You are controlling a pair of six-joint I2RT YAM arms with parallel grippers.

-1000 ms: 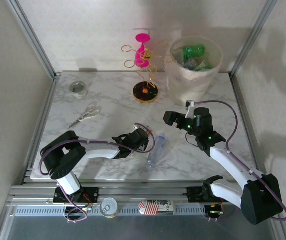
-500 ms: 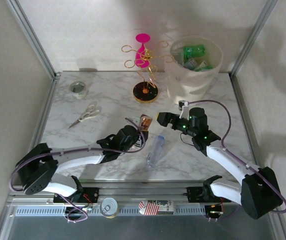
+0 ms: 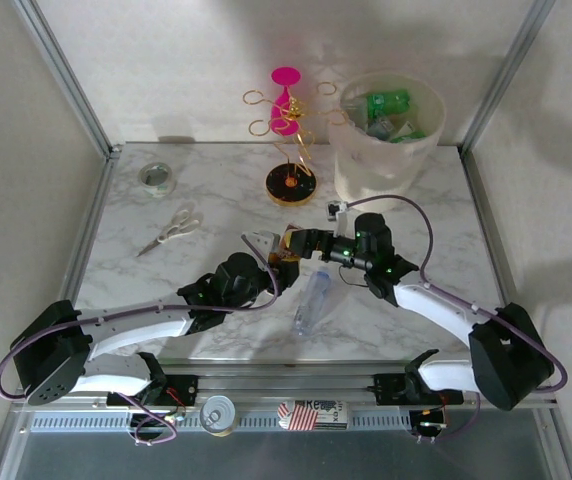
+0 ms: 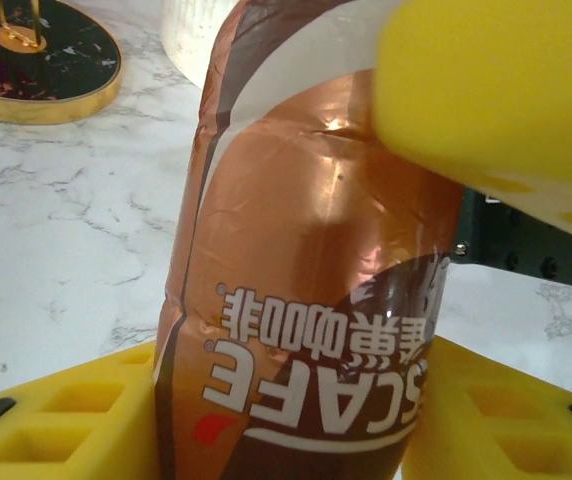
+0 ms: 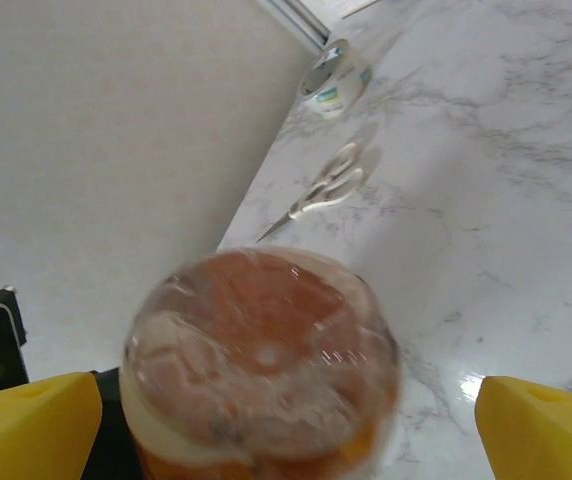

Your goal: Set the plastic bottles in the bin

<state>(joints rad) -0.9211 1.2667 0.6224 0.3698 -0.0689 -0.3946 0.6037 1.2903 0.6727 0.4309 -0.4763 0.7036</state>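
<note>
My left gripper (image 3: 269, 258) (image 4: 286, 425) is shut on the orange-brown bottle (image 3: 289, 244) (image 4: 306, 280) and holds it above the table's middle. My right gripper (image 3: 303, 241) (image 5: 286, 425) is open around the bottle's far end. Its fingers (image 5: 28, 420) stand wide on either side of the bottle's base (image 5: 261, 360) without touching it, and one of its fingers (image 4: 496, 90) shows over the bottle in the left wrist view. A clear bottle with a blue cap (image 3: 311, 300) lies on the marble just below them. The bin (image 3: 386, 150) at the back right holds green bottles (image 3: 388, 102).
A pink and gold wire stand (image 3: 288, 130) on a black base (image 4: 36, 60) rises left of the bin. Scissors (image 3: 171, 228) (image 5: 328, 185) and a tape roll (image 3: 156, 177) (image 5: 334, 80) lie at the back left. A tin can (image 3: 217, 412) sits on the front rail.
My left arm has risen, lifting the orange-brown bottle above the table's middle. My right gripper has swung left and now brackets the bottle's end.
</note>
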